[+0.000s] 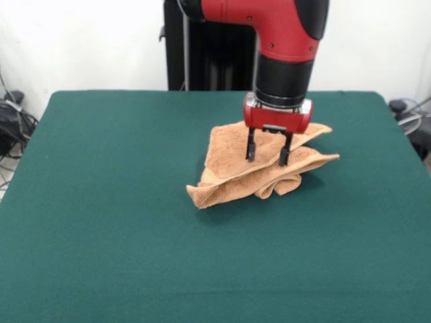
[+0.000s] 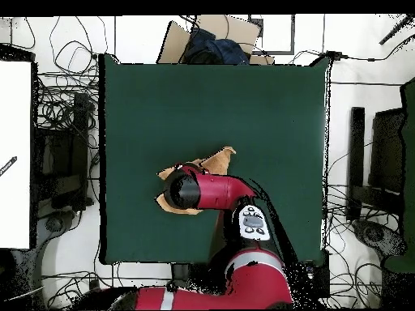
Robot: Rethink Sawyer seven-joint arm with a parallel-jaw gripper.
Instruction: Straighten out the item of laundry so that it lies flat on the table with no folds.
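The orange-tan towel (image 1: 232, 171) lies crumpled and folded over itself on the dark green table (image 1: 101, 202), right of centre in the front view. My gripper (image 1: 267, 153) hangs straight down over the towel's middle, fingers apart, tips just above or touching the upper fold. Nothing is held. In the overhead view the arm covers most of the towel (image 2: 217, 160); one corner sticks out toward the table's far side and the gripper itself is hidden under the wrist.
The table's green top spreads wide on all sides of the towel. Cables and equipment (image 2: 57, 146) lie on the floor off the table's edges. A cardboard box (image 2: 207, 36) sits beyond the far edge in the overhead view.
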